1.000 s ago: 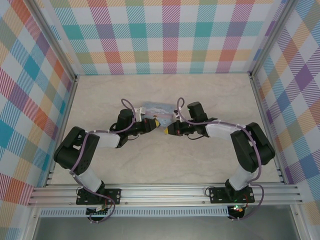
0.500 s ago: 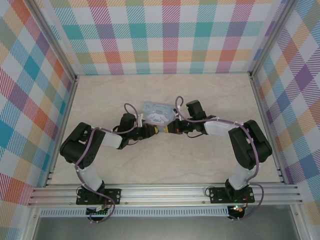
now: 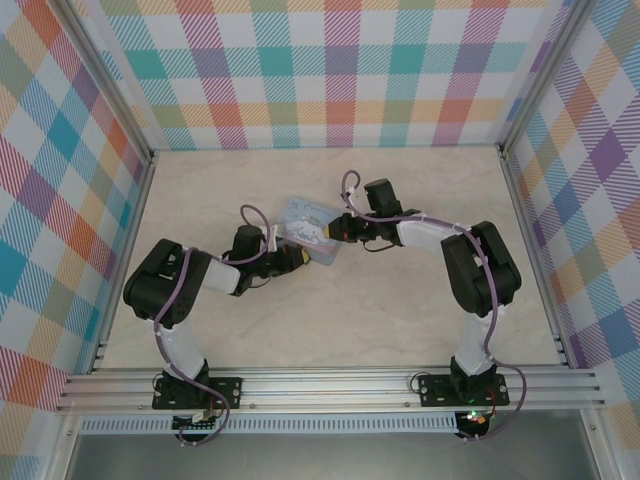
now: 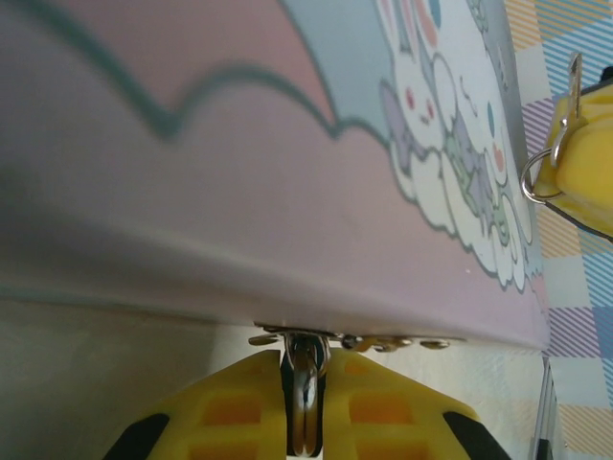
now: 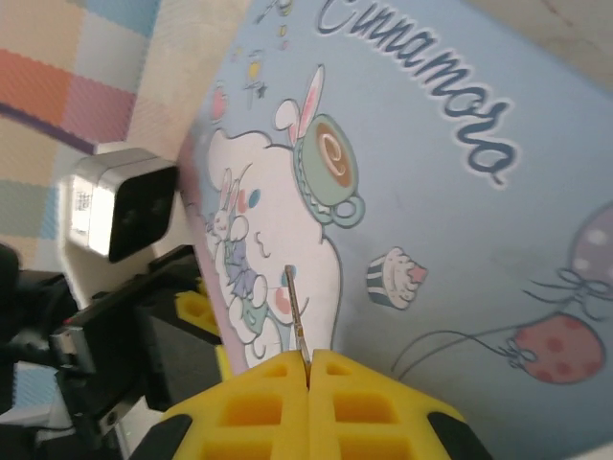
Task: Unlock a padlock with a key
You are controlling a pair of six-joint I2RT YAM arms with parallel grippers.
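My left gripper (image 3: 302, 258) (image 4: 305, 388) is shut on a shiny silvery piece, the padlock (image 4: 305, 379), which hangs from the clasp on the near side of the pale blue cartoon tin (image 3: 305, 222) (image 4: 239, 192). Its teal body is hidden between the yellow fingers. My right gripper (image 3: 338, 230) (image 5: 308, 369) is shut on the thin key (image 5: 297, 316), whose blade sticks out over the tin's lid (image 5: 460, 240). In the left wrist view the key (image 4: 573, 91) and its small ring show at the right edge, apart from the padlock.
The tin lies tilted in the middle of the pale marble-patterned table (image 3: 400, 300). Checked walls (image 3: 340, 70) close the back and both sides. A metal rail (image 3: 330, 385) runs along the near edge. The left arm's white wrist camera (image 5: 115, 216) sits just beyond the tin.
The right gripper has moved away with the key, from the tin's near side onto its right end. The tin has turned and slid slightly left. The left gripper dropped slightly nearer.
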